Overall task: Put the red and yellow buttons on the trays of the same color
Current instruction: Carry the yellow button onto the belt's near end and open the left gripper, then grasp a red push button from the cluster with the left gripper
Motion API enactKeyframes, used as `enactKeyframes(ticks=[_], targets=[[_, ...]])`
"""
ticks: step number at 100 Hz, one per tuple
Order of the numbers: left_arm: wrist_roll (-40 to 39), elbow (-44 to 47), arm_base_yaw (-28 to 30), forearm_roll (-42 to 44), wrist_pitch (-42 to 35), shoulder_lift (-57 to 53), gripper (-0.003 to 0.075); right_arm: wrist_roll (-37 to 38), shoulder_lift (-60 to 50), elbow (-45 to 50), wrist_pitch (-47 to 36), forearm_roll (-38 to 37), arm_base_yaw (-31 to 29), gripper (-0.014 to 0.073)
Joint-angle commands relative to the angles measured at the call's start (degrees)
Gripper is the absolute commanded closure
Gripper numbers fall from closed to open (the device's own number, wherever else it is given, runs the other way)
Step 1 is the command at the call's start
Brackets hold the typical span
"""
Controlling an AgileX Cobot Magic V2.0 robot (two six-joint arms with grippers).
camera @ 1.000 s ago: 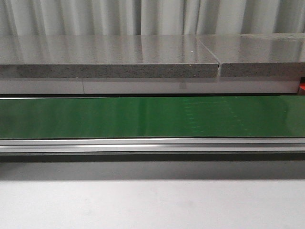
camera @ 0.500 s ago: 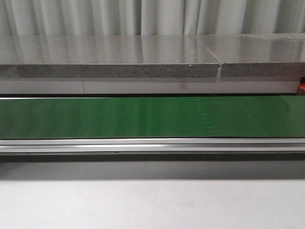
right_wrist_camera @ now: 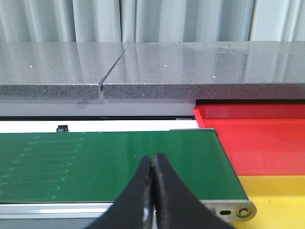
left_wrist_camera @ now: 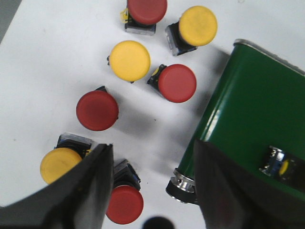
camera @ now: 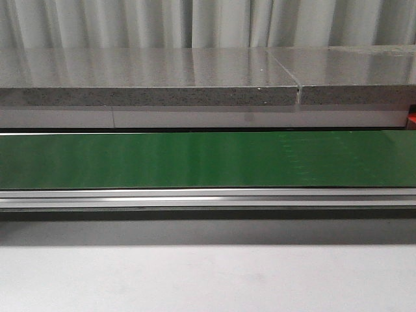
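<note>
Several red and yellow buttons lie on a white surface in the left wrist view, among them a red button (left_wrist_camera: 97,110), a yellow button (left_wrist_camera: 129,60) and a yellow button (left_wrist_camera: 58,164). My left gripper (left_wrist_camera: 152,145) hangs open above them, holding nothing; a red button (left_wrist_camera: 125,204) lies just inside its one finger. One small yellow-capped button (left_wrist_camera: 279,164) rides on the green belt (left_wrist_camera: 252,109). My right gripper (right_wrist_camera: 153,158) is shut and empty over the belt's other end (right_wrist_camera: 109,162), beside the red tray (right_wrist_camera: 257,138) and the yellow tray (right_wrist_camera: 276,200).
The front view shows the green conveyor (camera: 208,159), its aluminium rail (camera: 208,197) and a grey stone counter (camera: 149,78) behind it; no gripper or button appears there. The belt's end roller (left_wrist_camera: 180,187) sits close to my left gripper's other finger.
Faint marks on the green belt have drifted to the right in the front view. Nothing else there differs.
</note>
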Motion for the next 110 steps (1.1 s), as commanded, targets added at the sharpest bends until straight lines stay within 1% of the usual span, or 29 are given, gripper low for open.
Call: enactKeyframes(ticks=[1,24,68,75,85,90,102,110], targets=[[-0.6,-1.4,1.0,-0.7,0.2,0.0,0.0353,0.0,-0.6,-0.9,-4.6,-0.4,-0.3,0.0661],[-0.6,-1.5,1.9,3.1,0.2,3.6,0.0353,0.0,-0.6,-0.9,-4.6,-0.4,-0.3,0.0661],[-0.6,-1.6,2.0,3.3,1.6,8.9,0.0348,0.0,-0.6,-0.9,-4.6,-0.4,-0.3,0.0661],[-0.6,-1.6,2.0,3.3,1.6,9.2,0.031,0.0,-0.6,-0.9,-4.6,-0.4,-0.3,0.0661],[-0.6,-1.6,2.0,3.5,0.7,9.2,0.0216,0.0,-0.6,-0.9,-4.6,-0.4,-0.3,0.0661],[-0.6,-1.6,2.0,3.7,0.6,9.2,0.0192,0.0,-0.6,-0.9,-4.6,-0.4,-0.3,0.0661],[-0.6,-1.6,2.0,3.9,-0.5,9.2,0.0191,0.0,-0.6,-0.9,-4.6,-0.4,-0.3,0.0661],[-0.6,-1.6,2.0,3.9,-2.7,9.2,0.0191,0.0,-0.6,-0.9,-4.6,-0.4,-0.3,0.0661]])
